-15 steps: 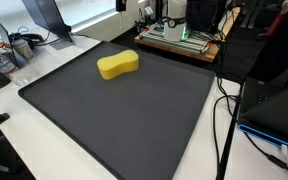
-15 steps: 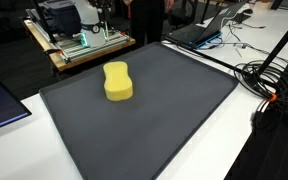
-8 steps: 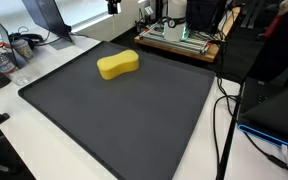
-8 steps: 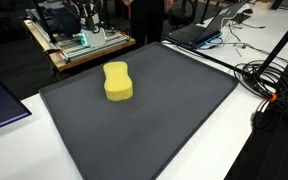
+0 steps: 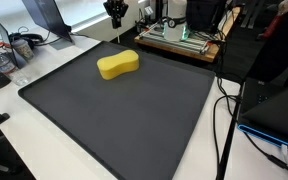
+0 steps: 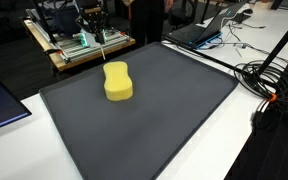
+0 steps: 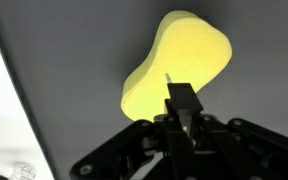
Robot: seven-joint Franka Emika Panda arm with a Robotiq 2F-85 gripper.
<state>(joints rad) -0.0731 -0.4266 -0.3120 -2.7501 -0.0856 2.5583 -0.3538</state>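
Yellow sponge point(image 5: 118, 66) lies flat on the dark mat point(image 5: 124, 130), toward the mat's far side, with bare mat all around it. Nearest the camera in an exterior view, the white table point(image 5: 34, 150) shows along the mat's front edge, and black cables point(image 5: 224, 120) trail beside it. The end effector point(image 5: 114, 14) hangs in the air above the sponge, clear of it. In the wrist view the sponge point(image 7: 179, 60) sits just ahead of the end effector point(image 7: 182, 98), whose fingers look pressed together with a thin white stick between them. Behind it all stands a wooden tray point(image 6: 84, 45) of green-lit equipment.
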